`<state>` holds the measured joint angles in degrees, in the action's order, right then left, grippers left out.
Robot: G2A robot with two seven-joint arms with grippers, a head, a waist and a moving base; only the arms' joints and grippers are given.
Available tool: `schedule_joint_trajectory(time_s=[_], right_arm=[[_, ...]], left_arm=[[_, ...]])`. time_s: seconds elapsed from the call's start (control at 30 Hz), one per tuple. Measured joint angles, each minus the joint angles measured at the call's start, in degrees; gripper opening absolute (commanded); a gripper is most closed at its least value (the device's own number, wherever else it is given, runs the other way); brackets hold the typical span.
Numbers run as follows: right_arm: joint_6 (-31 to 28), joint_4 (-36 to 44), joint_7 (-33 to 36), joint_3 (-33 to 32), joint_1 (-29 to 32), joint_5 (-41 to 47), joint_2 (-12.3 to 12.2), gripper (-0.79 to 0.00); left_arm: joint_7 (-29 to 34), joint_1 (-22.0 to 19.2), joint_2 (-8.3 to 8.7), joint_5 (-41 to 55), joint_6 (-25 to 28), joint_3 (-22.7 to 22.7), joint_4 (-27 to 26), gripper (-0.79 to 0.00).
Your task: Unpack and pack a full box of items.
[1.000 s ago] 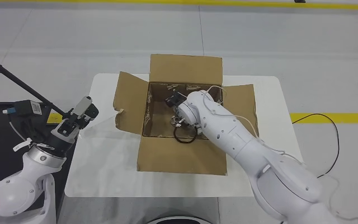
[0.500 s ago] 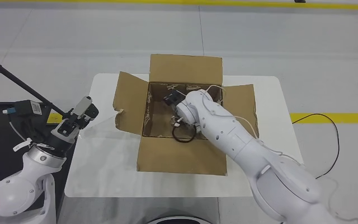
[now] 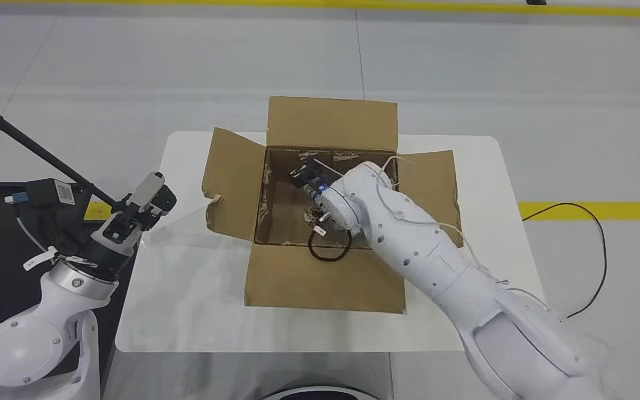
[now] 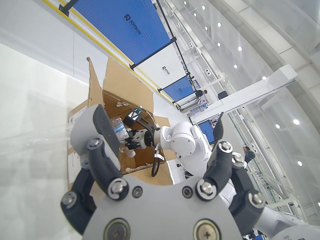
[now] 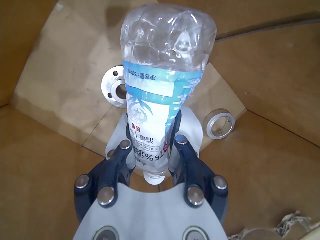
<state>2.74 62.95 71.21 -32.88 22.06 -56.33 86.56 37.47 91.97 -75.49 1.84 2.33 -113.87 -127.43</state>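
Note:
An open cardboard box (image 3: 325, 280) stands in the middle of the white table (image 3: 185, 300). My right gripper (image 5: 152, 128) is inside the box, shut on a crumpled clear plastic bottle (image 5: 162, 76) with a blue and white label, its cap toward the wrist. From above, the right gripper (image 3: 312, 192) sits near the box's back left part with the bottle (image 3: 318, 184) just showing. In the left wrist view the bottle (image 4: 119, 129) appears inside the box (image 4: 115, 86). My left gripper (image 4: 162, 131) hangs open and empty beyond the table's left edge, also seen from above (image 3: 158, 192).
On the box floor lie a metal flange (image 5: 113, 87) and a metal ring (image 5: 219, 124). All the box's flaps (image 3: 228, 185) are spread outward. Black equipment (image 3: 40, 205) and a thin black pole (image 3: 50, 160) stand left of the table.
My right wrist has shifted a little inside the box and turned, so the bottle's blue label now shows from above. The left arm has not moved.

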Motion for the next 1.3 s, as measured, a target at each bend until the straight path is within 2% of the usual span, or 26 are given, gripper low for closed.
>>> schedule_joint_trajectory(time_s=[0.33, 0.57, 0.9, 1.1, 1.3], right_arm=[[-5.31, 18.21, 0.81, -9.79, 7.84, -3.96, -4.6, -0.785], [-6.53, 36.83, 4.78, -20.41, 15.62, -6.55, -7.86, -0.785], [1.7, 60.01, 11.35, -32.76, 27.64, -21.28, -10.54, -0.785], [4.6, 64.84, 14.02, -40.74, 32.19, -26.11, -11.28, -0.785], [2.81, 60.93, 15.23, -50.69, 33.33, -22.31, -11.91, -0.785]], left_arm=[[0.0, 0.0, 0.0, 0.0, 0.0, 0.0, 0.0, 0.0], [0.0, 0.0, 0.0, 0.0, 0.0, 0.0, 0.0, 0.0], [0.0, 0.0, 0.0, 0.0, 0.0, 0.0, 0.0, 0.0], [0.0, 0.0, 0.0, 0.0, 0.0, 0.0, 0.0, 0.0], [0.0, 0.0, 0.0, 0.0, 0.0, 0.0, 0.0, 0.0]])
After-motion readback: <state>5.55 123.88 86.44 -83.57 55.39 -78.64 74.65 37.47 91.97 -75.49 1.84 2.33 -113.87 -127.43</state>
